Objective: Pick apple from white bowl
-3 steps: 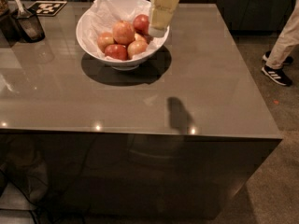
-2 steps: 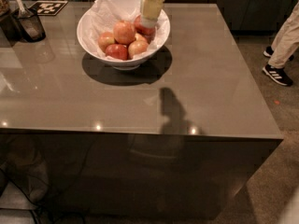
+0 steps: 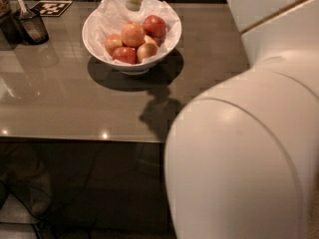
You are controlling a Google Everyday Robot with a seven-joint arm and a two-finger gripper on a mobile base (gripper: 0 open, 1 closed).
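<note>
In the foreground, right: arm (image 3: pixel 239 158), white housing, filling much of the view.
Beyond it: table (image 3: pixel 60 108), grey and glossy.
On the table, left of centre: white bowl (image 3: pixel 92 39), paper-lined, holding what looks like five apples.
Apple (image 3: pixel 132 34): largest, orange-red with pale blush, atop the heap near the middle, untouched.
Red apple (image 3: pixel 155 26): darker, just to its right.
Gripper (image 3: pixel 133 3): above the bowl's far rim, just behind the apple and apart from it. Only its pale tip shows at the top edge, so open or closed cannot be told.
Far left: black cup (image 3: pixel 31 28), marker tag (image 3: pixel 52 7).
Step in hand, by judgement: approach, with the grasp not yet made.
Next move calls for coming forward and down over the apple, opened wide enough to straddle it and clear of the red apple and the paper.
</note>
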